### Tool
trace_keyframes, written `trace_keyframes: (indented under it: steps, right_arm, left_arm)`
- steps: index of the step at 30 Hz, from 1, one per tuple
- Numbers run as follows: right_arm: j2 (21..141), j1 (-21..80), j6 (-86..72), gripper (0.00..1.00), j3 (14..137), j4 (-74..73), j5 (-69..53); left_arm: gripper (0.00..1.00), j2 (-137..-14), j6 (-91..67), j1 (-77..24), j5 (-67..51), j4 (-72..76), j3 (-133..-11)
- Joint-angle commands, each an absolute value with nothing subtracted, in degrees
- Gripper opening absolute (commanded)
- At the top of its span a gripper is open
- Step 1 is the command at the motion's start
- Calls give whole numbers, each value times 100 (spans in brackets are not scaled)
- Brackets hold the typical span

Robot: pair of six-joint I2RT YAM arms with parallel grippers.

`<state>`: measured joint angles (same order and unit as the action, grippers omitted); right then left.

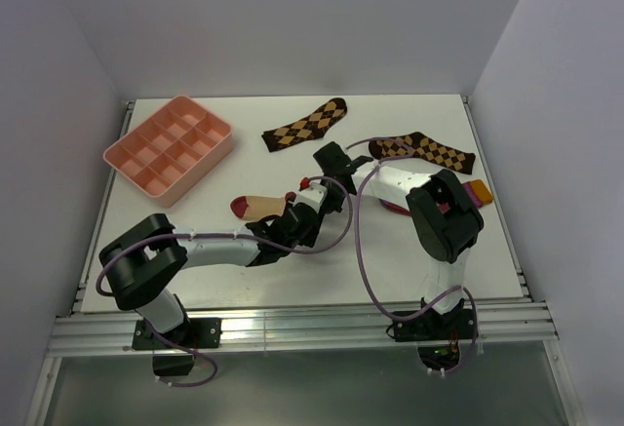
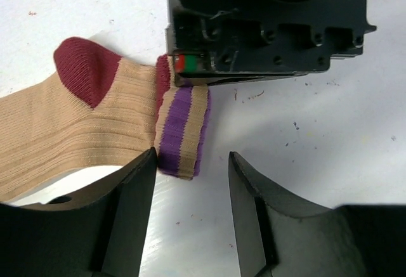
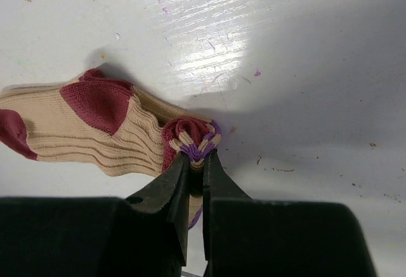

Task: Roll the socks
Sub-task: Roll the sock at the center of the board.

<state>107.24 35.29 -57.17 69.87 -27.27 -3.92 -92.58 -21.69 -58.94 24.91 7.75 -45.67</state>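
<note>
The tan sock [image 1: 261, 207] with maroon toe and heel lies flat mid-table; it also shows in the left wrist view [image 2: 76, 131] and the right wrist view [image 3: 95, 125]. Its purple-and-tan striped cuff [image 2: 182, 130] is folded over into a small roll. My right gripper [image 3: 196, 160] is shut on that rolled cuff [image 3: 200, 141], fingertips down at the table. My left gripper [image 2: 190, 169] is open, its left finger [image 2: 136, 188] against the sock beside the cuff, holding nothing. The crimson sock [image 1: 394, 205] with its orange cuff [image 1: 479, 192] lies mostly hidden under the right arm.
Two dark brown argyle socks lie at the back, one in the middle [image 1: 304, 126] and one to the right [image 1: 426, 150]. A pink compartment tray [image 1: 195, 184] stands at the back left. The right gripper's body [image 2: 266, 23] fills the top of the left wrist view.
</note>
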Motion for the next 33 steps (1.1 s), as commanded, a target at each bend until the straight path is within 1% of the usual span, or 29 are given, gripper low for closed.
trace_keyframes:
  steps: [1,6,9,10,12,13,14,15,16,17,19,20,22,23,25,26,27,29,30,31,33]
  right_arm:
    - [10872,3568,-5757,0,7128,-2856,-299]
    - [10881,3577,-5730,0,7110,-2865,-325]
    - [10863,3577,-5722,0,7093,-2830,-360]
    - [10863,3577,-5713,0,7084,-2804,-369]
    - [10863,3577,-5695,0,7067,-2751,-439]
    - [10846,3577,-5687,0,7049,-2734,-466]
    - [10837,3577,-5687,0,7031,-2646,-483]
    - [10811,3577,-5652,0,6953,-2567,-510]
    - [10741,3577,-5634,1,6900,-2479,-562]
    - [10679,3577,-5616,3,6830,-2244,-597]
    - [10478,3560,-5669,12,6575,-1961,-685]
    - [10407,3542,-5695,21,6496,-1708,-720]
    - [10205,3507,-5713,32,6320,-1486,-773]
    - [10135,3489,-5713,41,6276,-1294,-791]
    - [9933,3463,-5722,49,6162,-1161,-703]
    - [9853,3463,-5748,56,6109,-1012,-642]
    - [9713,3445,-5774,59,5987,-941,-624]
    - [9572,3428,-5897,65,5811,-626,-607]
    - [9458,3419,-5924,67,5636,-502,-606]
    - [9414,3410,-5941,67,5564,-405,-606]
    - [9387,3410,-5933,68,5450,-203,-668]
  left_arm:
    - [54,-9430,-1951,-5985,2742,1204,-4790]
    - [50,-9738,-1934,-5994,2917,1213,-4869]
    - [44,-9861,-1986,-6003,3049,1178,-4904]
    - [35,-9879,-2012,-6003,3076,1169,-4913]
    - [24,-9922,-2056,-6003,3102,1117,-4913]
    - [14,-9940,-2118,-6003,3103,1090,-4939]
    - [7,-9949,-2144,-5994,3085,1055,-4939]
    - [2,-9958,-2188,-5994,3068,1011,-4948]
    - [1,-9949,-2275,-5994,3033,993,-4913]
    - [1,-9932,-2320,-5985,2945,993,-4878]
    - [1,-9844,-2512,-5933,2778,967,-4765]
    - [1,-9809,-2601,-5898,2516,967,-4711]
    - [1,-9660,-2863,-5661,2181,967,-4562]
    - [1,-9546,-2952,-5564,1753,975,-4509]
    - [1,-9440,-3250,-5213,1321,1002,-4352]
    - [1,-9387,-3348,-5099,1092,1045,-4281]
    - [1,-9282,-3462,-4845,603,1089,-4219]
    - [1,-9211,-3813,-4580,134,1291,-3974]
    - [1,-9202,-3936,-4283,-129,1344,-3912]
    - [1,-9202,-4164,-4132,-610,1406,-3815]
    - [1,-9263,-4367,-3764,-1114,1660,-3710]
